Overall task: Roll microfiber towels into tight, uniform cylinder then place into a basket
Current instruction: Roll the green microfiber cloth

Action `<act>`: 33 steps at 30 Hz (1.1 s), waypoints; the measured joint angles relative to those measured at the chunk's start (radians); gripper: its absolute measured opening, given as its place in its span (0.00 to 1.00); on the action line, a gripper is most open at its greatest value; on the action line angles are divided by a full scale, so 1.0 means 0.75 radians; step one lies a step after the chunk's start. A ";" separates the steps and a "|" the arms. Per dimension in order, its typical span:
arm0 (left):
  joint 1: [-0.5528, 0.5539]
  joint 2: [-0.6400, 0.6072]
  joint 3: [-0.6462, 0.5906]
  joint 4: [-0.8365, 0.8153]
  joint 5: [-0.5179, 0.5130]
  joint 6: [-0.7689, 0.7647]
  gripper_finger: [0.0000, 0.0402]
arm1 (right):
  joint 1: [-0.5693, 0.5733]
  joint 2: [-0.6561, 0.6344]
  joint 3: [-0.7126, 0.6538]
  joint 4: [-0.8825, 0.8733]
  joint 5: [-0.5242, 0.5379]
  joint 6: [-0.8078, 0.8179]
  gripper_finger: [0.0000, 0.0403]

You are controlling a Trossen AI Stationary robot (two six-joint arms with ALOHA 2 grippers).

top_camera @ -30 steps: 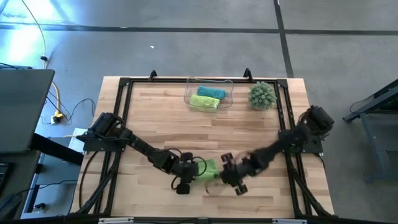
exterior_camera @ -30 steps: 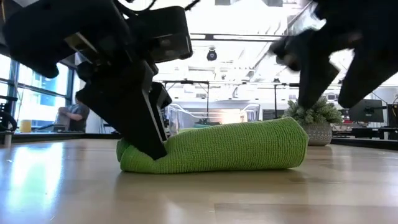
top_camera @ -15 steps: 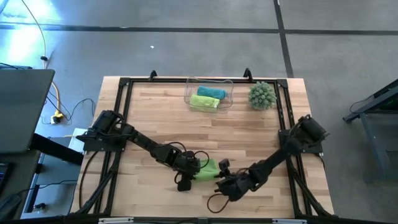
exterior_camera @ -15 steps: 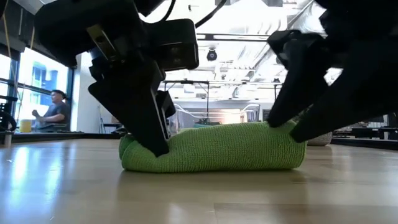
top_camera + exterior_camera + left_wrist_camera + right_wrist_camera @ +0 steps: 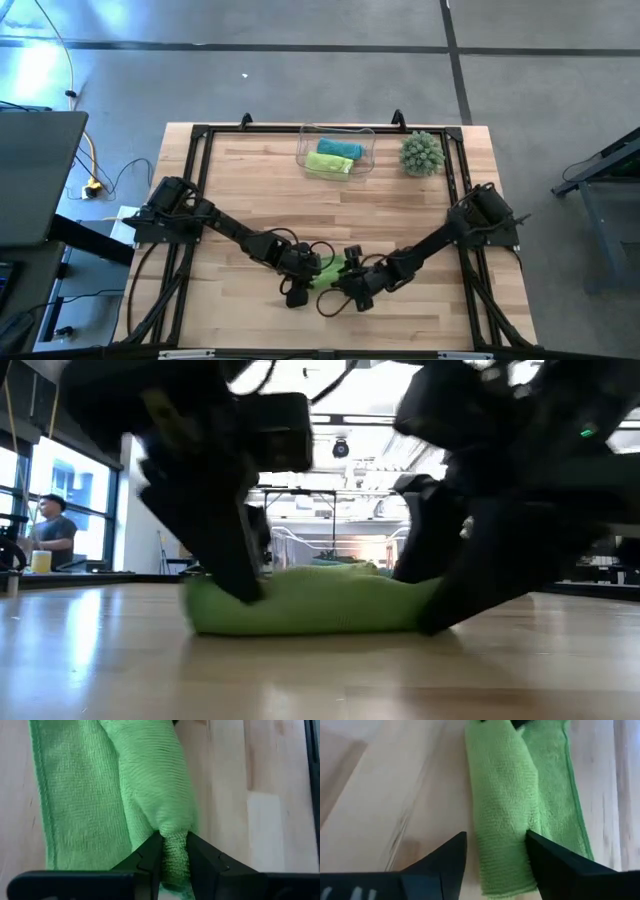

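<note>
With both arms stretched toward the near middle of the counter [image 5: 400, 200], I count three towels in all. One lime green towel [image 5: 331, 273] lies partly rolled on the wood between my two hands; from the low view it shows as a long soft roll [image 5: 310, 600] lying flat on the counter. The other two, a second lime green roll [image 5: 329, 163] and a teal blue roll [image 5: 340, 149], sit side by side inside the single clear basket [image 5: 368, 152] at the far edge of the counter. One spiky green plant ball [image 5: 422, 154] stands just beside the basket, toward the right arm's side.

My left hand [image 5: 173, 865] is clamped onto one end of the roll: its wrist view shows the two dark fingers [image 5: 146, 857] pressed against a bunched tip of green cloth, with a flat, unrolled flap of the same towel lying alongside the roll. My right hand [image 5: 495, 860] is at the opposite end with its jaws spread apart; one finger [image 5: 442, 860] sits on bare wood beside the roll, while the other [image 5: 550, 862] lies over the flat flap, so the roll's end lies between them unpinched.

Beyond the counter, the low view catches one person [image 5: 52, 530] in the room.
</note>
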 joint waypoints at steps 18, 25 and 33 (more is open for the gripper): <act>-0.216 -0.178 0.000 -0.189 -0.178 -0.125 0.29 | -0.253 0.009 0.001 -0.020 -0.682 0.298 0.05; -0.358 -0.337 0.088 -0.536 -0.438 0.140 0.20 | -0.297 0.011 -0.003 -0.007 -0.765 0.310 0.08; -0.519 -0.864 -0.169 -0.764 -0.964 0.006 0.11 | -0.337 0.012 -0.006 0.016 -0.829 0.370 0.08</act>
